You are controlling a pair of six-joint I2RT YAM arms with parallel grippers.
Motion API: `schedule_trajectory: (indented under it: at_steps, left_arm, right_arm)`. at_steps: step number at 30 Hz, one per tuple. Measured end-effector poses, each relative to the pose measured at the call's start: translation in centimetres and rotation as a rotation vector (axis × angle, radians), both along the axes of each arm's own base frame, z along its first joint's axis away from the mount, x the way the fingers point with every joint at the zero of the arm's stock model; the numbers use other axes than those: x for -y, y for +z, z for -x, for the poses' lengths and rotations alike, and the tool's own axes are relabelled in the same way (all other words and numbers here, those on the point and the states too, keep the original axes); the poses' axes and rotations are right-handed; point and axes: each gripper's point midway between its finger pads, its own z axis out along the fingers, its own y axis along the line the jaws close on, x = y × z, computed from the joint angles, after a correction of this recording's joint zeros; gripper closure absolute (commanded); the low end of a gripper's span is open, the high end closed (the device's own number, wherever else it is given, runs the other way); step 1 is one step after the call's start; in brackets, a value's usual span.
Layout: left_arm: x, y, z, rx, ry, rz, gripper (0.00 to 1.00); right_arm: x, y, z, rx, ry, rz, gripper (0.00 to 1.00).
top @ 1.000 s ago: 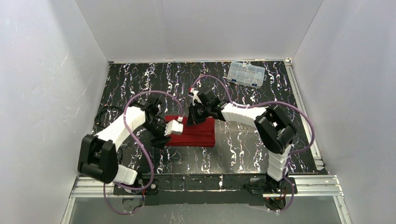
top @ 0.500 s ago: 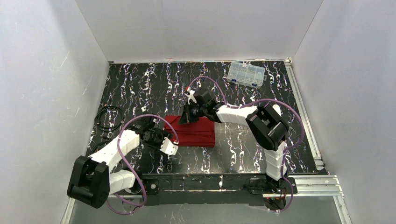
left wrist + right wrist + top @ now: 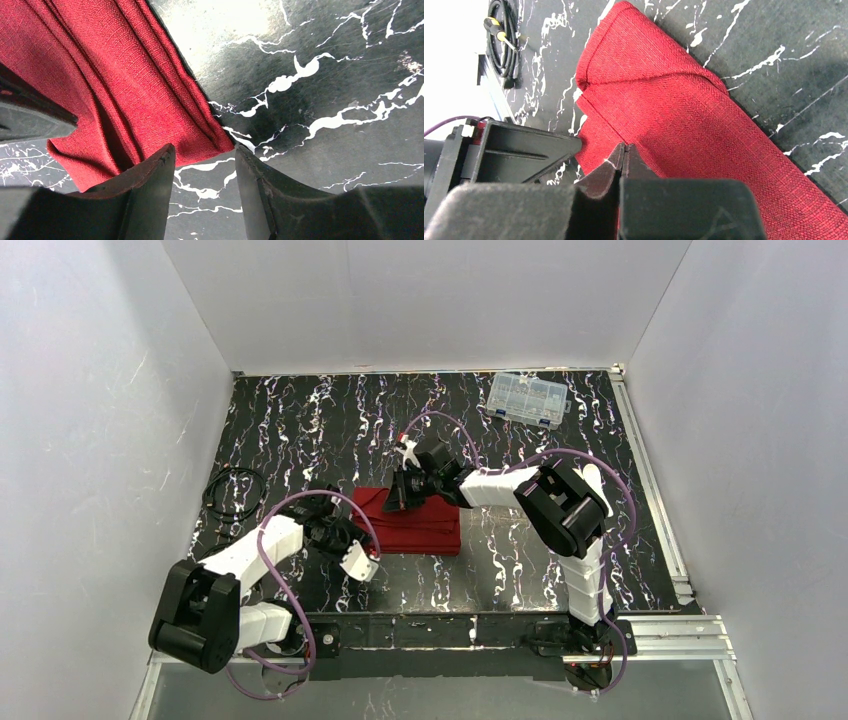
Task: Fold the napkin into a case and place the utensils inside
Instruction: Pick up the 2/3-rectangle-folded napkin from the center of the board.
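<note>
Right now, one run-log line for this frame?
napkin: folded oblong | left gripper: open, empty, at napkin corner | right gripper: shut, tips at napkin

- Left arm (image 3: pixel 250 552): white, boxy link shells joined by bulky black rounded joint housings.
- Right arm (image 3: pixel 497 483): the same white shells and black joints.
- Thin purple cable (image 3: pixel 440 413): a glossy cord looping loosely along each arm.
- Left gripper (image 3: pixel 205 150): two dark matte wedge-shaped fingers (image 3: pixel 147 197) with a rough, grainy surface.
- Right gripper (image 3: pixel 623 147): black tapered fingers (image 3: pixel 604 176) with pale scuffed edges, on a black squared body.
</note>
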Motion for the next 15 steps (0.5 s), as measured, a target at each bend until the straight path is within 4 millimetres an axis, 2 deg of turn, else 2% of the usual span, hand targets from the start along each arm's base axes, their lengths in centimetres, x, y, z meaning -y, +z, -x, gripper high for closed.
schedule_trajectory:
  at_steps: [7,15]
  left_arm:
    - [0.4,-0.2,-1.1,0.026,-0.016,0.005,0.62]
    - [1.0,-0.5,-2.6,0.130,-0.059,0.028,0.83]
  right_arm:
    - [0.8,-1.4,0.8,-0.030,-0.009,0.013,0.99]
    - [1.0,-2.1,1.1,-0.037,-0.014,0.010,0.99]
